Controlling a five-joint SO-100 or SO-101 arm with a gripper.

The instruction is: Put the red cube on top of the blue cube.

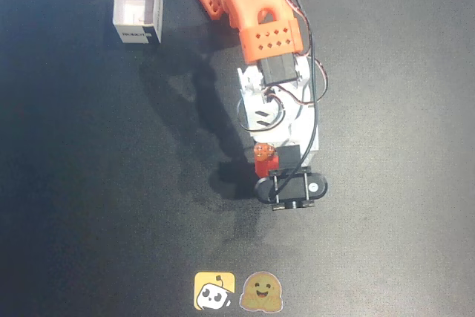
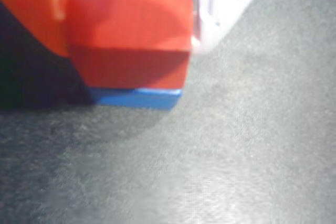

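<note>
In the wrist view the gripper (image 2: 131, 30) pinches the red cube (image 2: 131, 40) at upper left of the frame, directly over the blue cube (image 2: 137, 98), which shows only as a strip beneath. Square the edges, then let go gently so the stack does not shift.

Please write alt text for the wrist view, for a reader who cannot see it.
A red cube fills the upper left of the frame, with a thin strip of blue cube showing directly beneath it. Grey table and the gripper's orange and white fingers fill the rest.
</note>
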